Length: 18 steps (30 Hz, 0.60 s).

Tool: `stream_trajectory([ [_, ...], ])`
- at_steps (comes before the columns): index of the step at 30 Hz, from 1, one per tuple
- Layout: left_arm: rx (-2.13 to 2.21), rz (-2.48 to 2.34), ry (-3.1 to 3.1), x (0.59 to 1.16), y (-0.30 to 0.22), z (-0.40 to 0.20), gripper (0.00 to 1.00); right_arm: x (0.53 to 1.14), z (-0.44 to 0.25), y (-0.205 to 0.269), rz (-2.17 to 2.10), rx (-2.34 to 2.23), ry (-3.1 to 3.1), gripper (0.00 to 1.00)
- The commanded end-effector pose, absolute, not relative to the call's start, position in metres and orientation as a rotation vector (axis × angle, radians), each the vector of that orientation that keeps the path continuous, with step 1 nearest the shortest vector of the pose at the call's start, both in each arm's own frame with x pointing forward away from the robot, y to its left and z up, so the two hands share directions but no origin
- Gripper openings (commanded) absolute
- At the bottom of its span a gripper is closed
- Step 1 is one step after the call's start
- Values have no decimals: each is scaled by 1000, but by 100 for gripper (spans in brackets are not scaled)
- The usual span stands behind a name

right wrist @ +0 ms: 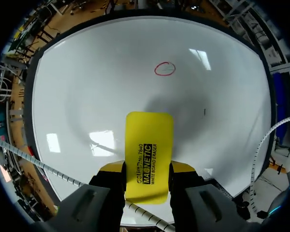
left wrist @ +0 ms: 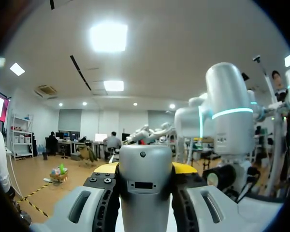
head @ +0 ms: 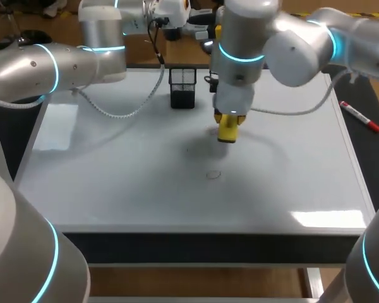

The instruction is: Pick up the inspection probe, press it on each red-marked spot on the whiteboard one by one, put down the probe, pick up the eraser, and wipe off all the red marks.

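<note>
- Right hand point(right wrist: 147, 166): closed narrow on the yellow eraser point(right wrist: 149, 145), gripping its near end, with the far end projecting ahead over the whiteboard point(right wrist: 87, 96).
- Eraser location: over the middle of the whiteboard, short of the red ring mark point(right wrist: 165, 69), the only red mark in view. Contact with the surface cannot be told.
- Left hand point(left wrist: 145, 169): closed on the grey probe point(left wrist: 146, 193), raised clear of the worktop and pointing out into the room.
- Risk of a missed mark: likely if the stroke runs to one side of the ring or stops short, leaving an arc of red.
- Risk of a partial wipe: likely if the eraser meets the surface on one edge instead of flat, given the grip at one end only. Expect a streak rather than a clean pass.
- Risk of slip: heavy downward pressure on the projecting end may lever the eraser out from between the fingers.
- Risk of snag: spiral cable point(right wrist: 48, 168) trailing just beside the right hand may drag across the surface or catch during a long stroke.
- Risk of collision: black mesh holder point(head: 183, 87) standing near the far edge, close to the right arm. Keep strokes short and away from it.
</note>
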<state>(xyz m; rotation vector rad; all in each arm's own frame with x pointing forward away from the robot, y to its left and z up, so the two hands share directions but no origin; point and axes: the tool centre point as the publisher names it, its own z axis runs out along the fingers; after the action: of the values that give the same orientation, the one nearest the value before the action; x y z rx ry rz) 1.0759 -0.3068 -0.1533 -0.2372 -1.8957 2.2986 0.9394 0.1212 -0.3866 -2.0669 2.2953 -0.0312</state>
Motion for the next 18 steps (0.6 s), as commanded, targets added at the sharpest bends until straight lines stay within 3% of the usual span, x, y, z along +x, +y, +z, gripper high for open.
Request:
stream_trajectory([
  [1, -239, 2295, -1895, 1077, -307, -152, 0, 953, -396, 141, -123, -2147, 2331, 0],
  [18, -239, 2295, -1895, 1077, -307, -152, 0, 959, -413, 167, -58, -2225, 2209, 0],
])
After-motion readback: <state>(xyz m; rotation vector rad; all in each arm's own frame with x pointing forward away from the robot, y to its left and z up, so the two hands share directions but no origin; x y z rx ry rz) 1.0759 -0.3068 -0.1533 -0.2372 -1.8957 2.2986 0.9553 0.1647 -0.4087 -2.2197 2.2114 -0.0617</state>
